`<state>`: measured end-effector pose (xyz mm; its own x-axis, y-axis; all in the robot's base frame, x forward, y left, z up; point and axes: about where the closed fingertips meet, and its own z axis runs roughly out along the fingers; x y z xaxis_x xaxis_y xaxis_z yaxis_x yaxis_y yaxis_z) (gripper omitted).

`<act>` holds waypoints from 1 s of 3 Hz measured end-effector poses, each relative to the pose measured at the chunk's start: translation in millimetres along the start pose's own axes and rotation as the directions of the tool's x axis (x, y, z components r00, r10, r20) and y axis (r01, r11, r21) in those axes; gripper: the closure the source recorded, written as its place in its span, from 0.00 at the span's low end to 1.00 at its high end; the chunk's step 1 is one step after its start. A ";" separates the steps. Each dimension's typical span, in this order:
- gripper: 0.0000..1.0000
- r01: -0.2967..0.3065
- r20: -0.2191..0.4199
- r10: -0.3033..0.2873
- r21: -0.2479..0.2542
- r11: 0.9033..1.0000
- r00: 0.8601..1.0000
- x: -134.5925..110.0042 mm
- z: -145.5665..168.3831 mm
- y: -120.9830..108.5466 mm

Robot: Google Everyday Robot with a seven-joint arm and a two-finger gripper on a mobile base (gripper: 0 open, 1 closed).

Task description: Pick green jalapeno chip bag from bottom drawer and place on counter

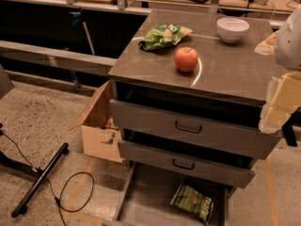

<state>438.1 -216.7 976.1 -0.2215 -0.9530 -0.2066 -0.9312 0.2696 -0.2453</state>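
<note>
The dark green jalapeno chip bag [194,201] lies flat on the grey floor of the open bottom drawer [146,199], towards its right side. The counter [225,67] is the grey-brown cabinet top above it, marked with a thin white arc. My gripper [281,105] shows as pale blocks at the right edge of the view, beside the cabinet's right front corner, well above the height of the counter. It is well above the bag and to its right, and nothing shows in it.
On the counter are a lime-green bag [164,36], a red apple [186,59] and a white bowl [233,28]. The two upper drawers [188,126] stand partly pulled out over the bottom drawer. A cardboard box [99,126] stands left of the cabinet. A black bar and cable [40,180] lie on the floor.
</note>
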 end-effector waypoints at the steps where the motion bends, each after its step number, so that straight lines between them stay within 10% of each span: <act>1: 0.00 0.001 -0.001 -0.001 0.007 1.000 1.000 -0.2 -0.8 -0.1; 3: 0.00 -0.058 0.021 0.057 0.039 0.998 0.998 43.2 55.1 34.4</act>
<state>412.5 -241.0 906.6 -0.2681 -0.9330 -0.2399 -0.9049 0.3293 -0.2695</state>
